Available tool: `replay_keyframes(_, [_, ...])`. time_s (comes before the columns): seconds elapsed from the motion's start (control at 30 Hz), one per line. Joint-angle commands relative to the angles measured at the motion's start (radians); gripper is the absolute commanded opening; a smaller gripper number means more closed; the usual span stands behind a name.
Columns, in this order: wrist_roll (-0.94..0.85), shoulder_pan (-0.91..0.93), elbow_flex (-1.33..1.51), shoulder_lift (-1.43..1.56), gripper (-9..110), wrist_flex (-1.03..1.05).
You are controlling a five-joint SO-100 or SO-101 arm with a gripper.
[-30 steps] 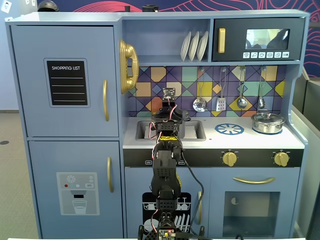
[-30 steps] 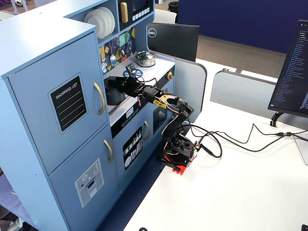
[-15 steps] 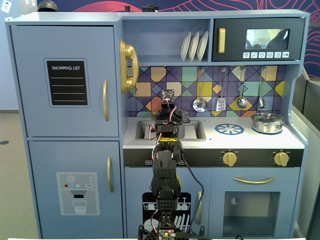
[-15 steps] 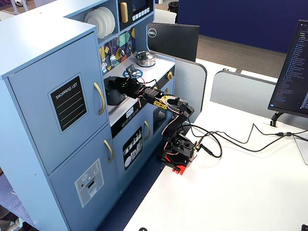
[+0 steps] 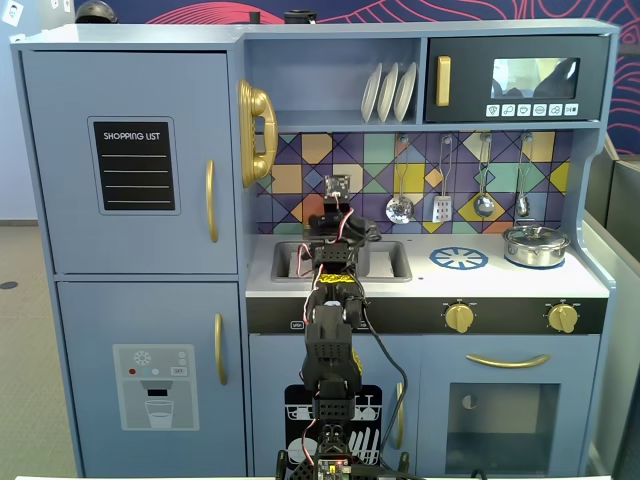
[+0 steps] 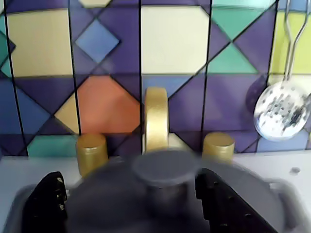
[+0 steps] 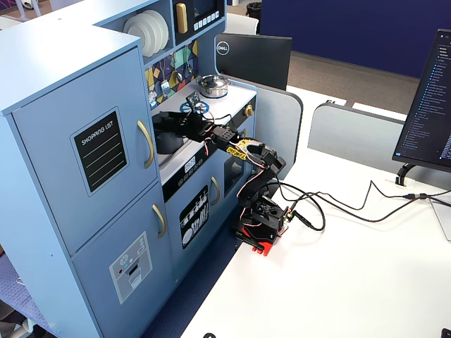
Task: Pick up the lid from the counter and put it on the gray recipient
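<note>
In the wrist view the dark gray lid with its round centre knob fills the bottom, blurred. My gripper is open. Its black fingers stand on either side of the knob, the right one close to it and the left one well apart. The lid seems to lie on the gray recipient, whose body is hidden below it. In a fixed view the gripper hangs over the sink and hides the pot. In another fixed view the dark pot shows under the gripper.
The gold tap and two gold knobs stand just behind the lid, against the tiled wall. A slotted spoon hangs at the right. The shiny silver pot sits on the right burner. The sink rim surrounds the work spot.
</note>
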Motion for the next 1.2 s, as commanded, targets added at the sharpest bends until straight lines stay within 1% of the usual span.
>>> replay_keyframes(0.0, [-0.049, 0.000, -0.141, 0.133, 26, 0.176])
replay_keyframes(0.2, [-0.043, 0.020, -0.146, 0.325, 24, 0.479])
replay_keyframes(0.27, [-0.031, 0.021, -0.127, 0.379, 22, 0.546])
replay_keyframes(0.33, [-0.025, 0.015, -0.100, 0.431, 18, 0.621])
replay_keyframes(0.47, [0.014, -0.031, -0.006, 0.538, 7, 0.785])
replay_keyframes(0.53, [0.080, -0.048, 0.046, 0.575, 2, 0.838])
replay_keyframes(0.57, [0.087, -0.037, 0.080, 0.589, 0, 0.859])
replay_keyframes(0.67, [0.104, -0.008, 0.207, 0.623, 0, 0.876])
replay_keyframes(0.87, [0.110, -0.002, 0.597, 0.732, 0, 0.770])
replay_keyframes(0.93, [0.112, -0.014, 0.718, 0.795, 0, 0.765])
replay_keyframes(1.0, [0.123, -0.035, 0.813, 0.877, 0, 0.818])
replay_keyframes(1.07, [0.183, -0.052, 0.874, 0.969, 0, 0.910])
replay_keyframes(1.17, [0.175, -0.055, 0.913, 0.985, 0, 1.060])
